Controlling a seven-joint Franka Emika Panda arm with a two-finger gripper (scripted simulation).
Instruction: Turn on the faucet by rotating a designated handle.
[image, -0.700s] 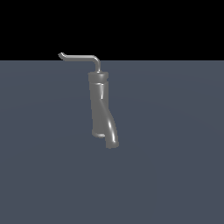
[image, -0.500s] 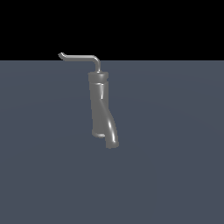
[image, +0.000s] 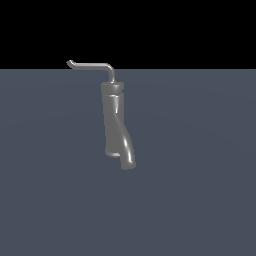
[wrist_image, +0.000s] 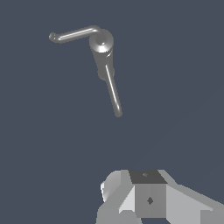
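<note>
Wrist view shows you the white robot gripper (wrist_image: 146, 199) well apart from the thin light-grey L-shaped metal handle (wrist_image: 74, 34), whose rod runs sideways off the capped dark grey glossy faucet (wrist_image: 101, 42); finger spread: cannot tell.

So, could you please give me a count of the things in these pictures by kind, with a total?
Faucet: 1, dark grey, standing on the grey surface.
Handle: 1, a thin light-grey rod with a hooked tip, on top of the faucet.
Gripper: 1, white, only partly in the wrist view, apart from the faucet; its jaws are out of frame.
Total: 3
</note>
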